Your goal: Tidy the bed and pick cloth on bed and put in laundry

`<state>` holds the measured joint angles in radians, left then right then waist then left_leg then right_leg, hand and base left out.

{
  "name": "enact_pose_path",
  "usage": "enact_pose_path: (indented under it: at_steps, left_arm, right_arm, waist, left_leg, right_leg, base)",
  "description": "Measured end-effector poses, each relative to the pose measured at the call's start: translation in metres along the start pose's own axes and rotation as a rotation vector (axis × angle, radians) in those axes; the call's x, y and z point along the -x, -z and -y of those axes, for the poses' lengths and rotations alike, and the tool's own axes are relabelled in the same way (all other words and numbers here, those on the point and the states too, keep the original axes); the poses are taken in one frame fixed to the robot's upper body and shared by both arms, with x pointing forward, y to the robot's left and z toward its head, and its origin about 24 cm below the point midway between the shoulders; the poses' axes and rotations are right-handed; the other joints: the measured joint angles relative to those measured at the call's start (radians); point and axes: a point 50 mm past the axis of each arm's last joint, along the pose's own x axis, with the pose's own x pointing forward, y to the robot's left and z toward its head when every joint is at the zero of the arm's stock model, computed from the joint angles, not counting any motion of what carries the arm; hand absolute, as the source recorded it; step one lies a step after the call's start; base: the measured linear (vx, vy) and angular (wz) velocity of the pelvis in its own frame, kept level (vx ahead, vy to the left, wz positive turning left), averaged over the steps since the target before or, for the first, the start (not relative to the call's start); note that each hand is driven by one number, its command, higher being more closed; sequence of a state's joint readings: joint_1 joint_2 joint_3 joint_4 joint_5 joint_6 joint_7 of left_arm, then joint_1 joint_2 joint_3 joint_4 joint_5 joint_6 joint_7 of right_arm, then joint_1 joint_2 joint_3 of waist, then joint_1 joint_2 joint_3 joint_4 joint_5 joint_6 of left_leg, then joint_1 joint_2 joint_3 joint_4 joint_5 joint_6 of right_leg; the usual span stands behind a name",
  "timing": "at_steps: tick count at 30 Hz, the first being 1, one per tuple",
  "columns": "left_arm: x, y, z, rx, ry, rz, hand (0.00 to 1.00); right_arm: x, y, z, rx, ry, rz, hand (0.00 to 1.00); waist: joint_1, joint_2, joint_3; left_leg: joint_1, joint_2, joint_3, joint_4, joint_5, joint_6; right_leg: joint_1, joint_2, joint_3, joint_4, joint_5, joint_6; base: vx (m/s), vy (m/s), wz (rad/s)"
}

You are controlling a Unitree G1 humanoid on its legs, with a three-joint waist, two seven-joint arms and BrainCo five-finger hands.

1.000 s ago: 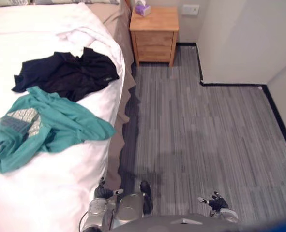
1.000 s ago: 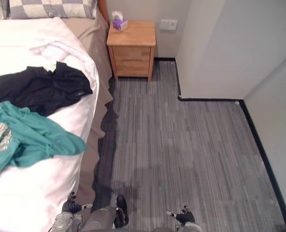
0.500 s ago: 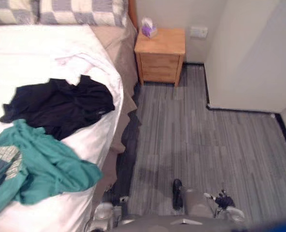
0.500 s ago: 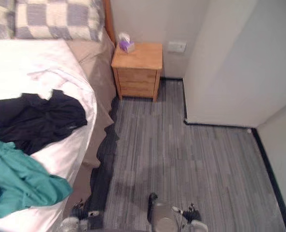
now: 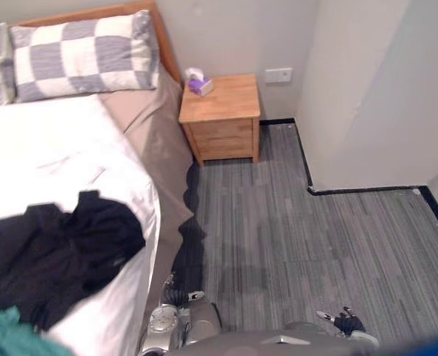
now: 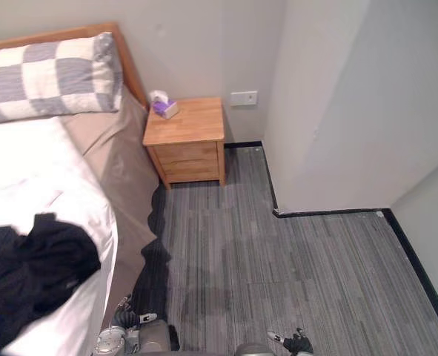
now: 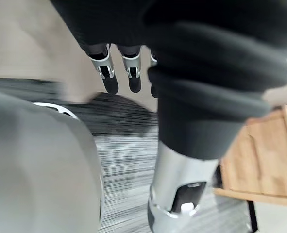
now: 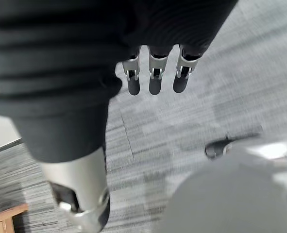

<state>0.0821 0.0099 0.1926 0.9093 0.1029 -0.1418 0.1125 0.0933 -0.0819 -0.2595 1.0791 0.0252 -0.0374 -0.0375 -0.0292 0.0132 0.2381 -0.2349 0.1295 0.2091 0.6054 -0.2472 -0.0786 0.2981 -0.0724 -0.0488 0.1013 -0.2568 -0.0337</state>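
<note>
Bed (image 5: 63, 148): one black garment (image 5: 52, 256), one teal garment (image 5: 2, 340), two checked pillows (image 5: 85, 55). Beside it, left robot hand (image 7: 128, 73), right robot hand (image 8: 153, 77): fingers straight, empty.

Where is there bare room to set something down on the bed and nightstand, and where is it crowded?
Bare: the bed between the checked pillow and the black garment; the nightstand top beside the tissue box; the grey floor between bed and wall. Crowded: the bed's near end, where the black garment and the teal garment lie.
</note>
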Motion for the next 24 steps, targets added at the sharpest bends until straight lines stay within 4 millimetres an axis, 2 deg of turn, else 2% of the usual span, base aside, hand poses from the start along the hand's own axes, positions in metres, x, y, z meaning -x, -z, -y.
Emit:
enact_pose_path:
  at_steps: [1, 2, 3, 4, 5, 7, 8, 9, 10, 11, 12, 13, 14, 15, 16, 18, 19, 20, 21, 22, 23, 24]
  left_arm:
    - [0.0, -0.001, 0.001, -0.006, 0.005, 0.002, 0.0]
    - [0.0, -0.001, 0.005, -0.015, 0.026, 0.001, 0.0]
    - [-0.003, -0.005, 0.0, -0.031, 0.014, 0.01, 0.0]
    - [-0.004, -0.006, -0.005, -0.041, 0.006, 0.015, 0.0]
    - [-0.004, -0.006, -0.007, -0.053, 0.005, 0.013, 0.0]
    - [-0.005, -0.004, -0.01, -0.059, 0.001, 0.004, 0.0]
    - [-0.004, -0.003, -0.011, -0.062, 0.0, -0.002, 0.0]
    - [-0.004, 0.002, -0.014, -0.068, -0.002, -0.024, 0.0]
    - [-0.003, 0.007, -0.014, -0.079, 0.001, -0.046, 0.0]
    - [-0.003, 0.009, -0.014, -0.081, 0.001, -0.056, 0.0]
    - [-0.003, 0.012, -0.016, -0.1, 0.004, -0.073, 0.0]
    - [-0.003, 0.015, -0.015, -0.112, 0.011, -0.098, 0.0]
    - [-0.002, 0.02, -0.016, -0.126, 0.013, -0.118, 0.0]
    - [-0.001, 0.021, -0.016, -0.136, 0.016, -0.12, 0.0]
    - [-0.001, 0.021, -0.015, -0.149, 0.026, -0.12, 0.0]
    - [-0.001, 0.02, -0.01, -0.143, 0.045, -0.115, 0.0]
    - [-0.001, 0.02, -0.009, -0.143, 0.05, -0.114, 0.0]
    - [-0.001, 0.019, -0.009, -0.143, 0.053, -0.112, 0.0]
    - [-0.001, 0.019, -0.009, -0.142, 0.054, -0.112, 0.0]
    - [-0.001, 0.018, -0.007, -0.139, 0.056, -0.11, 0.0]
    - [-0.001, 0.018, -0.006, -0.138, 0.058, -0.109, 0.0]
    - [-0.001, 0.018, -0.005, -0.137, 0.06, -0.107, 0.0]
  right_arm:
    - [0.0, 0.001, 0.001, 0.002, -0.001, -0.003, 0.0]
    - [0.002, 0.006, 0.006, 0.004, 0.006, -0.01, 0.0]
    - [0.004, 0.014, -0.003, 0.01, -0.025, -0.041, 0.0]
    - [0.004, 0.016, -0.006, 0.009, -0.037, -0.044, 0.0]
    - [0.004, 0.017, -0.01, 0.013, -0.049, -0.05, 0.0]
    - [0.004, 0.019, -0.009, 0.013, -0.056, -0.063, 0.0]
    - [0.004, 0.02, -0.009, 0.013, -0.056, -0.067, 0.0]
    - [0.004, 0.02, -0.008, 0.01, -0.055, -0.072, 0.0]
    - [0.004, 0.02, -0.007, 0.0, -0.05, -0.071, 0.0]
    - [0.004, 0.02, -0.006, -0.011, -0.045, -0.071, 0.0]
    - [0.004, 0.019, -0.003, -0.031, -0.033, -0.068, 0.0]
    - [0.004, 0.016, -0.004, -0.046, -0.033, -0.049, 0.0]
    - [0.004, 0.014, -0.005, -0.044, -0.036, -0.03, 0.0]
    - [0.005, 0.013, -0.005, -0.045, -0.036, -0.025, 0.0]
    - [0.005, 0.012, -0.004, -0.054, -0.035, -0.017, 0.0]
    - [0.004, 0.009, -0.002, -0.066, -0.036, -0.003, 0.0]
    - [0.004, 0.009, -0.002, -0.063, -0.039, -0.003, 0.0]
    - [0.004, 0.008, -0.003, -0.055, -0.043, -0.001, 0.0]
    - [0.004, 0.007, -0.003, -0.055, -0.044, 0.0, 0.0]
    - [0.003, 0.004, -0.004, -0.056, -0.047, 0.007, 0.0]
    - [0.003, 0.003, -0.005, -0.056, -0.048, 0.012, 0.0]
    - [0.003, 0.005, -0.003, -0.056, -0.045, 0.006, 0.0]
  waist:
    - [0.006, 0.004, -0.004]
    - [0.018, 0.02, -0.014]
    - [0.017, -0.036, -0.039]
    - [0.016, -0.046, -0.047]
    - [0.024, -0.057, -0.049]
    - [0.038, -0.054, -0.05]
    - [0.044, -0.054, -0.05]
    - [0.047, -0.054, -0.054]
    - [0.042, -0.05, -0.056]
    - [0.035, -0.046, -0.054]
    - [0.015, -0.037, -0.047]
    - [0.001, -0.038, -0.046]
    - [-0.016, -0.032, -0.047]
    - [-0.02, -0.03, -0.047]
    - [-0.024, -0.024, -0.045]
    - [-0.037, 0.001, -0.041]
    - [-0.037, 0.004, -0.041]
    - [-0.037, 0.004, -0.039]
    - [-0.037, 0.004, -0.039]
    - [-0.039, 0.0, -0.037]
    - [-0.039, 0.0, -0.036]
    - [-0.038, 0.006, -0.032]
  left_leg:
    - [-0.004, -0.018, -0.002, -0.119, 0.051, 0.015]
    - [-0.021, -0.034, -0.005, -0.246, 0.222, 0.099]
    - [-0.013, -0.081, 0.017, -0.255, 0.223, 0.116]
    - [-0.014, -0.094, 0.027, -0.269, 0.219, 0.122]
    - [-0.017, -0.105, 0.043, -0.283, 0.216, 0.128]
    - [0.009, -0.106, 0.084, -0.305, 0.21, 0.138]
    - [0.038, -0.111, 0.094, -0.33, 0.207, 0.142]
    - [0.108, -0.133, 0.105, -0.396, 0.205, 0.145]
    - [0.183, -0.15, 0.102, -0.464, 0.201, 0.15]
    - [0.222, -0.15, 0.091, -0.492, 0.188, 0.154]
    - [0.276, -0.158, 0.067, -0.523, 0.157, 0.145]
    - [0.309, -0.162, 0.048, -0.527, 0.141, 0.143]
    - [0.35, -0.159, 0.027, -0.539, 0.132, 0.14]
    - [0.367, -0.154, 0.026, -0.543, 0.124, 0.137]
    - [0.399, -0.143, 0.008, -0.548, 0.115, 0.131]
    - [0.433, -0.095, -0.037, -0.551, 0.099, 0.107]
    - [0.435, -0.083, -0.052, -0.55, 0.094, 0.098]
    - [0.441, -0.063, -0.078, -0.551, 0.079, 0.075]
    - [0.443, -0.059, -0.083, -0.551, 0.075, 0.071]
    - [0.448, -0.036, -0.12, -0.548, 0.037, 0.046]
    - [0.452, -0.025, -0.139, -0.546, 0.02, 0.027]
    - [0.472, 0.004, -0.174, -0.553, -0.003, -0.005]
  right_leg:
    - [0.009, -0.006, -0.005, 0.0, -0.004, 0.031]
    - [0.031, -0.011, -0.018, -0.003, -0.024, 0.071]
    - [0.046, -0.068, -0.041, -0.015, -0.019, 0.097]
    - [0.043, -0.077, -0.05, -0.018, -0.004, 0.108]
    - [0.041, -0.084, -0.052, -0.035, 0.048, 0.104]
    - [0.043, -0.087, -0.047, -0.024, 0.145, 0.133]
    - [0.038, -0.088, -0.045, 0.007, 0.161, 0.149]
    - [0.009, -0.093, -0.04, 0.122, 0.177, 0.15]
    - [-0.053, -0.106, -0.036, 0.31, 0.203, 0.162]
    - [-0.092, -0.11, -0.034, 0.42, 0.236, 0.167]
    - [-0.189, -0.137, -0.044, 0.645, 0.211, 0.147]
    - [-0.246, -0.158, -0.074, 0.743, 0.099, 0.116]
    - [-0.297, -0.173, -0.13, 0.762, 0.019, 0.108]
    - [-0.314, -0.172, -0.142, 0.743, -0.009, 0.107]
    - [-0.354, -0.159, -0.152, 0.655, -0.043, 0.108]
    - [-0.404, -0.087, -0.119, 0.393, -0.02, 0.121]
    - [-0.416, -0.072, -0.103, 0.319, 0.003, 0.12]
    - [-0.438, -0.053, -0.076, 0.184, 0.071, 0.113]
    - [-0.442, -0.051, -0.069, 0.162, 0.086, 0.111]
    - [-0.467, -0.043, -0.001, 0.041, 0.174, 0.117]
    - [-0.473, -0.043, 0.029, 0.012, 0.209, 0.126]
    - [-0.465, -0.02, 0.048, 0.035, 0.288, 0.144]
  base:
    - [0.29, 0.166, -0.54]
    - [0.31, 0.145, -0.1]
    - [0.32, 0.159, 0.16]
    - [0.42, 0.124, 0.5]
    - [0.32, 0.125, 0.41]
    - [0.27, 0.156, 0.24]
    - [0.16, 0.133, 0.03]
    - [0.11, 0.093, 0.0]
    - [0.09, 0.075, 0.07]
    - [0.02, 0.067, 0.26]
    - [-0.07, 0.025, 0.38]
    - [-0.21, 0.01, 0.52]
    - [-0.22, -0.015, 0.43]
    - [-0.31, -0.027, 0.44]
    - [-0.34, -0.041, 0.52]
    - [-0.38, -0.079, 0.67]
    - [-0.33, -0.145, 0.62]
    - [-0.28, -0.184, 0.42]
    - [-0.26, -0.239, 0.62]
    - [-0.15, -0.22, 0.52]
    - [0.04, -0.32, 0.78]
    - [0.24, -0.362, 0.84]
